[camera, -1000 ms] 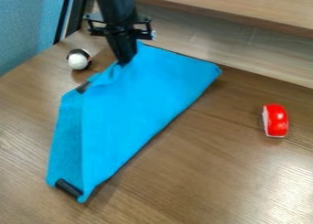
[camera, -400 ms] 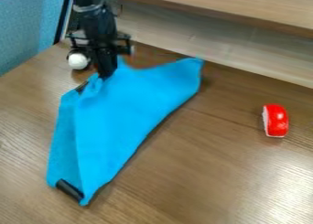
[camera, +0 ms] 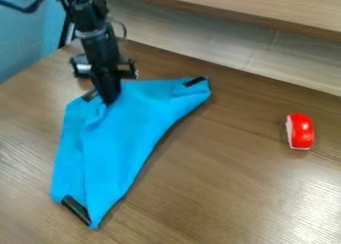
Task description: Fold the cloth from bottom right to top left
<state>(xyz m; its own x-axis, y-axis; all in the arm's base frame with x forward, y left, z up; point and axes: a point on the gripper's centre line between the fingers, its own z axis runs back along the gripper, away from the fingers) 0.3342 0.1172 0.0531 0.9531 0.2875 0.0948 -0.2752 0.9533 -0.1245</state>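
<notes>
Fold nearly laid over at the top left; settle and release come next

In the camera view, your gripper (camera: 107, 101) hangs over the upper left of the cloth (camera: 126, 131), its fingers together and, by the puckers at their tips, clamped on the folded-over layer. The cloth lies on the left half of the table (camera: 233, 188), its top side toward the back edge and its lower tip pointing at the front. Black patches show at its upper left, lower tip and upper right, the last on a small turned-over flap.

You look to be in the closing part of the fold, with the carried corner just beside the top left one. Set it down there, open, and lift straight up. Pull farther sideways and you risk dragging the whole cloth or skewing the fold. The red object (camera: 301, 131) near the right side is well apart from your work.
</notes>
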